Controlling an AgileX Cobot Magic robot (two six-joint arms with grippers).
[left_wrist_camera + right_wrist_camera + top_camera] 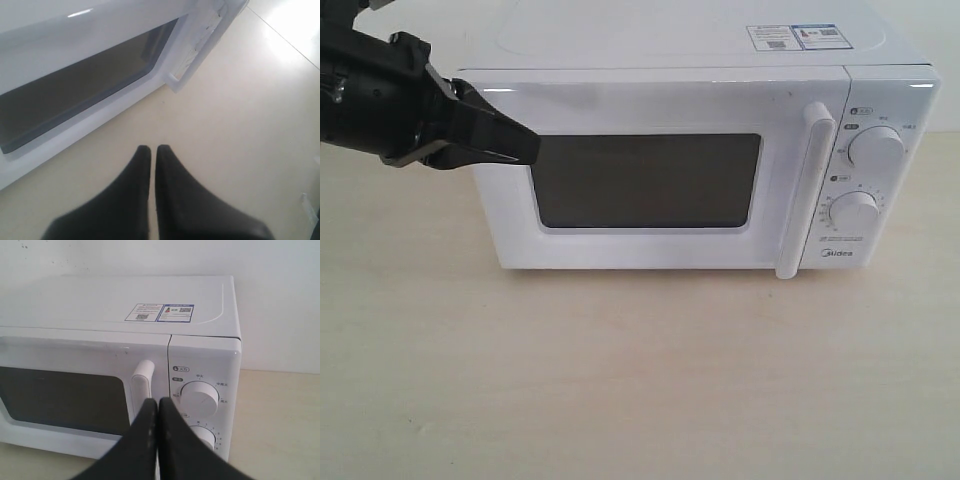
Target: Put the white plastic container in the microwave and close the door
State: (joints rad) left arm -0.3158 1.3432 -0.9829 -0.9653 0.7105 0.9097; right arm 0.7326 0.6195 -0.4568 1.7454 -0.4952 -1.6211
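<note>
Exterior view: one microwave (670, 255) sitting on the desk (620, 380), its one door (650, 105) fully shut; one vertical bar handle (805, 190) at the door's right edge, two dials (877, 147) stacked on the right panel, two stickers (792, 37) side by side on top; the window's too dark to see inside, so I can't tell where the white plastic container is. Only one end effector shows here, the left end effector (530, 150); black, fingers pinched together, empty, poking in from the left over the window's upper left corner.

Left wrist view: fingers closed to a thin slit, holding nothing; bare desk lies between the tips and the door.

Right wrist view: right end effector (157, 402) also pinched narrow and empty, in front of the handle and covering part of the lower dial; plain wall (150, 255) behind the microwave.
</note>
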